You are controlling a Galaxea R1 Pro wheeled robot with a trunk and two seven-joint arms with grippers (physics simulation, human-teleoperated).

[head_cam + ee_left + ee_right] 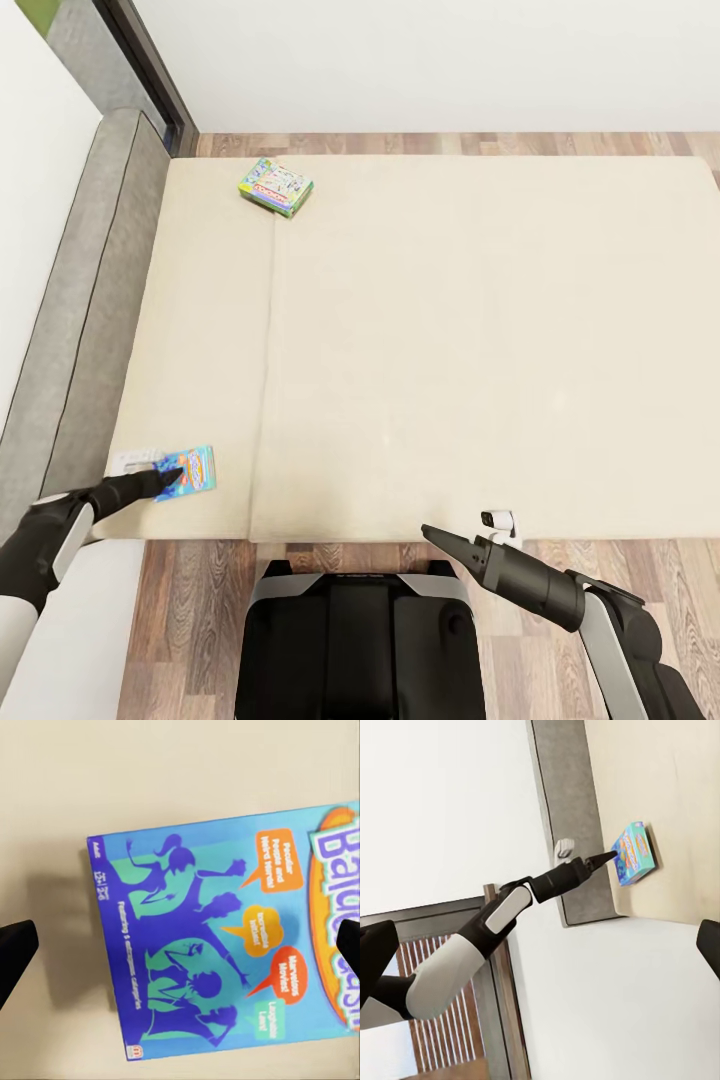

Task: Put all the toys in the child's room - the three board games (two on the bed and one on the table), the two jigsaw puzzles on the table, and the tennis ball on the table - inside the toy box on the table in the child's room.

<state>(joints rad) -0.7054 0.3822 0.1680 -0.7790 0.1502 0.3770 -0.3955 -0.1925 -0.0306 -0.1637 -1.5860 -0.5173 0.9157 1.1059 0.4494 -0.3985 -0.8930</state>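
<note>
The robot faces the bed [450,350] from its long side edge, the beige mattress spread ahead and the grey headboard [90,300] running along the view's left. Two board games lie on the mattress. The blue game [190,472] sits flat at the near left corner, close to the mattress edge; the green-white game [276,187] lies flat at the far left corner, well apart from it. The left arm reaches in from the left with the left gripper [172,478] low over the blue game, tips at its cover. In the left wrist view the blue game [232,937] lies between the two dark fingertips [15,952], which stand wide apart at either side of the frame, jaws spread wide and holding nothing; contact with the box cannot be told. The right gripper [432,533] hangs over the near edge of the bed, right of the base [360,640], pointing left; its jaw state cannot be told. From the right wrist view the left gripper [604,858] shows at the blue game [634,853]. Wood floor [190,620] under the base.
</note>
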